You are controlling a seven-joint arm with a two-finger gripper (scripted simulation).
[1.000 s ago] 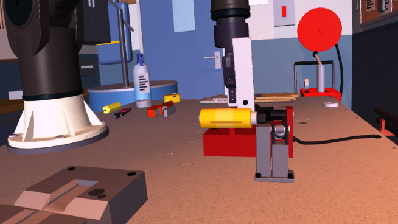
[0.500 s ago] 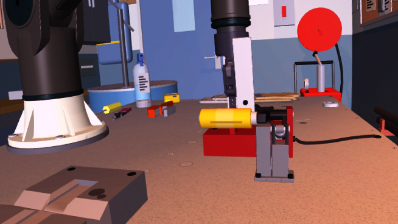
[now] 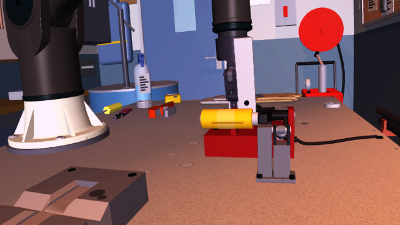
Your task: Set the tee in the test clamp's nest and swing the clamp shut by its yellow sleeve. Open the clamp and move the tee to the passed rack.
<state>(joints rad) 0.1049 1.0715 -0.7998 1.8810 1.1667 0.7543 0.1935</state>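
Observation:
The tee is hidden from the side camera, and I cannot tell whether it lies in the clamp's red nest block (image 3: pixel 229 142) behind the lever. The clamp's yellow sleeve (image 3: pixel 227 119) lies level, pointing left from the black lever and its grey pivot post (image 3: pixel 275 149). My gripper (image 3: pixel 237 105) comes straight down just behind the sleeve, its fingertips cut off from sight by it. Its fingers stand open and hold nothing. The passed rack (image 3: pixel 73 198), a grey-brown block with a grooved seat, sits at the near left of the bench.
The robot's base (image 3: pixel 55 122) stands on the left of the bench. Behind lie a screwdriver (image 3: pixel 111 108), small hand tools (image 3: pixel 162 110) and a spray bottle (image 3: pixel 142 82). A black cable (image 3: pixel 339 140) trails right from the clamp. A red hose reel (image 3: pixel 321 30) stands at the back right.

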